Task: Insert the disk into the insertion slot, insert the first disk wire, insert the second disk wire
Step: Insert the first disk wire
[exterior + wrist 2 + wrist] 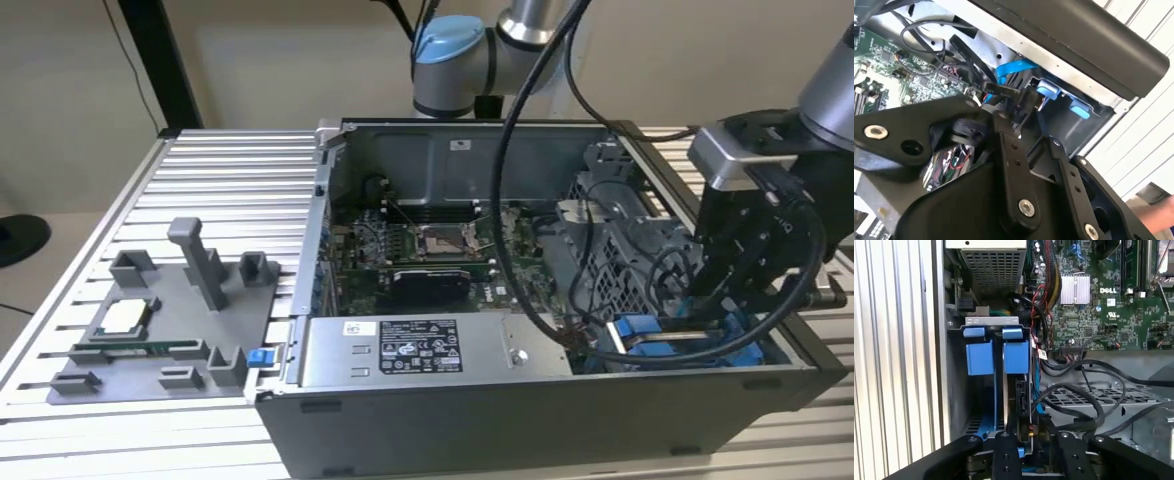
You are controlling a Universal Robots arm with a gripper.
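Clearance tight — end effector [1037, 442] at insertion slot [992, 321], hard by case wall [956, 390], gripper open.

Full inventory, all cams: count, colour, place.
table: one, silver, slatted
computer case: one, dark grey, open, on the table
power supply box: one, grey, along the case's near wall
motherboard: one, green, case floor
insertion slot: one, grey metal, case corner, exterior view's right
carrier tabs: two, blue, side by side in the slot
cables: several, black, beside the slot
fixture tray: one, grey, exterior view's left
arm: one, grey, blue cap, behind the case
hand: one, black, at the slot
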